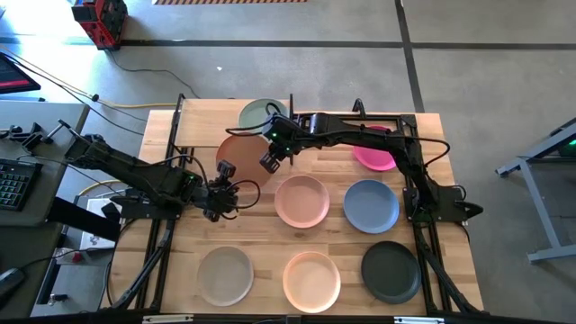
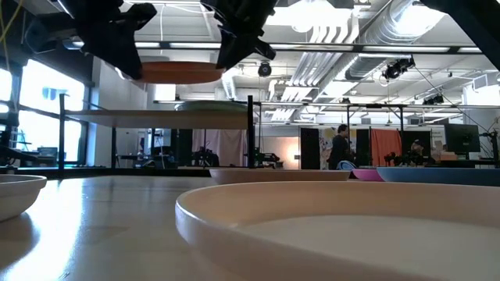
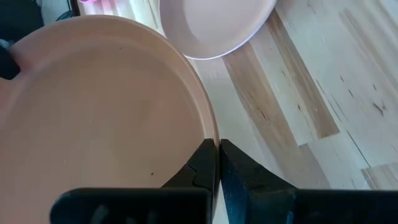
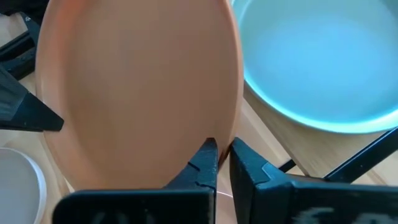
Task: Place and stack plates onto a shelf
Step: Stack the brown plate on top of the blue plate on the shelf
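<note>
A salmon-orange plate (image 1: 241, 153) (image 2: 180, 72) hangs in the air between both grippers, level, higher than the shelf board (image 2: 148, 118) and over the shelf's near edge (image 1: 202, 142). My left gripper (image 1: 224, 175) (image 3: 217, 147) is shut on its near-left rim. My right gripper (image 1: 270, 162) (image 4: 222, 147) is shut on its right rim. A pale green plate (image 1: 259, 113) (image 4: 317, 62) rests flat on the shelf, right beside the held plate. My left gripper pinches the salmon plate's rim (image 3: 210, 127) between its two fingers, one over the inner face and one outside, coming slanted down from the table's near-left. The plate is lifted clear and level. My right gripper pinches the opposite rim (image 4: 236, 121) the same way, coming from the table's right.
On the tabletop lie a magenta plate (image 1: 374, 158), a pink plate (image 1: 301, 200), a slate blue plate (image 1: 371, 205), a charcoal plate (image 1: 390, 271), a peach plate (image 1: 311, 280) and a beige-grey plate (image 1: 225, 274). Black shelf posts (image 2: 250, 133) stand at the board's corners. People stand far behind (image 2: 341, 147).
</note>
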Available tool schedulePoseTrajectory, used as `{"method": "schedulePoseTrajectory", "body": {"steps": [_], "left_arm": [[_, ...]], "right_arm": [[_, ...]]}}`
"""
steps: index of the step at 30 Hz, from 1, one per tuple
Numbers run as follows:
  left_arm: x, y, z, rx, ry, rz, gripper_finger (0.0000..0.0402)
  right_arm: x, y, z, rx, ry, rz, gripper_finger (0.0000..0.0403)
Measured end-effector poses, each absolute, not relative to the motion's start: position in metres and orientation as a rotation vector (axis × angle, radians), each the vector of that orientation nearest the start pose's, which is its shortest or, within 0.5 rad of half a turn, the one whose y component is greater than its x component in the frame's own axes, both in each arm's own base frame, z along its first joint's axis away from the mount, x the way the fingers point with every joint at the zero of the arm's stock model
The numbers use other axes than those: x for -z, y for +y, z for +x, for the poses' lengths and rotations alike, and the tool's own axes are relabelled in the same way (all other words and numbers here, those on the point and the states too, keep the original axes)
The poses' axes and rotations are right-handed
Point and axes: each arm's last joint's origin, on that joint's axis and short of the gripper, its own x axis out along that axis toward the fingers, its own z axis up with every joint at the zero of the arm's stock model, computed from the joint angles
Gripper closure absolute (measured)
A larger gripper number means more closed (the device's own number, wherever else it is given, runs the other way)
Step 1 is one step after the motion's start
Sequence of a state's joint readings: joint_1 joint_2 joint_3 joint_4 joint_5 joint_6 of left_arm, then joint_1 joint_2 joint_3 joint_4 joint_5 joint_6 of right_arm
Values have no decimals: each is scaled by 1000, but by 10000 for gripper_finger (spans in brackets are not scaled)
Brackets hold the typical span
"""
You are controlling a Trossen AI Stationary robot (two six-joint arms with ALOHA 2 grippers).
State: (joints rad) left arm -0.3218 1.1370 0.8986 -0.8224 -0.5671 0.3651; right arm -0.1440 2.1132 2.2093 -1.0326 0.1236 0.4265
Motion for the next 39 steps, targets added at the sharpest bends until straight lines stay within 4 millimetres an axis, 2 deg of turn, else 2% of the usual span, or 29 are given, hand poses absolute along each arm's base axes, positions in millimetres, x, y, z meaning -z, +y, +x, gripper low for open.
{"method": "schedulePoseTrajectory", "body": {"steps": [7,22,30,39], "left_arm": [[-264,-51,201,-58,991,767,393],[-264,-51,202,-89,983,696,326],[-263,-51,202,-93,982,662,321],[-263,-52,201,-113,976,578,318]], "right_arm": [[-335,-68,446,448,872,394,402],[-336,-68,446,461,870,381,402],[-336,-70,445,490,866,359,402],[-336,-82,444,511,862,362,402]]}}
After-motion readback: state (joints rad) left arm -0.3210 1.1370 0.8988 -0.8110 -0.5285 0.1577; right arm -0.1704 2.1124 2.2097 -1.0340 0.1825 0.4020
